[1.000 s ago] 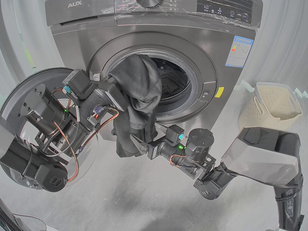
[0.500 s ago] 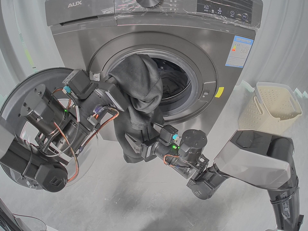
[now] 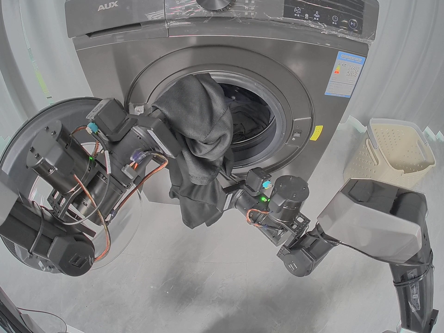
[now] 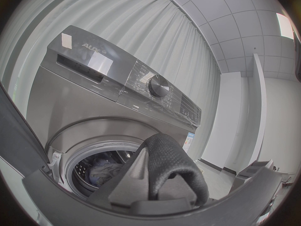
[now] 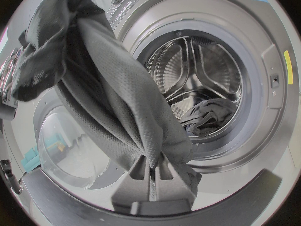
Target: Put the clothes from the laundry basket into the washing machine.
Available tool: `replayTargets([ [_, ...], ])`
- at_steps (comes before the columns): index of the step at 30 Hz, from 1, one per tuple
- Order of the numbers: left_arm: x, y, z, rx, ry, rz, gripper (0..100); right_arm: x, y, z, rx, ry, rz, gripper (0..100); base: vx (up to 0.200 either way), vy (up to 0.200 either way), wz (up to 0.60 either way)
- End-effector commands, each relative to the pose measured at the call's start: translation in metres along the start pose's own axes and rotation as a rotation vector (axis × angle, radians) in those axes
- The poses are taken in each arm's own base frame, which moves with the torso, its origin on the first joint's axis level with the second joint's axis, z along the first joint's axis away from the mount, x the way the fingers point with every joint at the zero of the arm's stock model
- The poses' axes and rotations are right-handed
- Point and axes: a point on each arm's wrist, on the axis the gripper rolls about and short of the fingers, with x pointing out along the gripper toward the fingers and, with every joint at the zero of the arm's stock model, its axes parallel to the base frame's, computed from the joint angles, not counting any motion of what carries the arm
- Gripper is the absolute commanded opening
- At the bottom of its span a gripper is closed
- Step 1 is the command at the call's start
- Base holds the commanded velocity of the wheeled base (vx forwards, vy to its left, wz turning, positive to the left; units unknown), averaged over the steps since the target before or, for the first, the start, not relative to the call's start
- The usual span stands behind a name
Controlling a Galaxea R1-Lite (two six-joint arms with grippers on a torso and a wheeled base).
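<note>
mostly, dark garment (image 3: pixel 199 116), left hand (image 4: pixel 156 176) half hidden

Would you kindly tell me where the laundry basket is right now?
In the head view, the laundry basket stands on the floor on the robot's right, beside the washing machine.
</note>
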Motion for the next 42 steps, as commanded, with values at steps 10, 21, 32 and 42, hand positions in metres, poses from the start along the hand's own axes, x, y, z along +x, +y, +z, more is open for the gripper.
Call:
replayTargets([
  [10, -0.017, 0.033, -0.014, 0.004, 0.09, 0.096, 0, -0.027, -0.017, 0.073, 0.008, -0.09, -0.085, 0, 0.0, 0.0, 0.0],
  [21, -0.048, 0.041, -0.067, -0.024, 0.337, 0.078, 0, -0.039, -0.006, 0.1, 0.02, -0.133, -0.066, 0, 0.0, 0.0, 0.0],
  [32, -0.052, 0.044, -0.072, -0.031, 0.365, 0.088, 100, -0.037, -0.011, 0.102, 0.017, -0.137, -0.079, 0, 0.0, 0.0, 0.0],
  [42, -0.074, 0.045, -0.076, 0.008, 0.449, 0.029, 100, -0.034, -0.022, 0.1, 0.011, -0.131, -0.111, 0, 0.0, 0.0, 0.0],
])
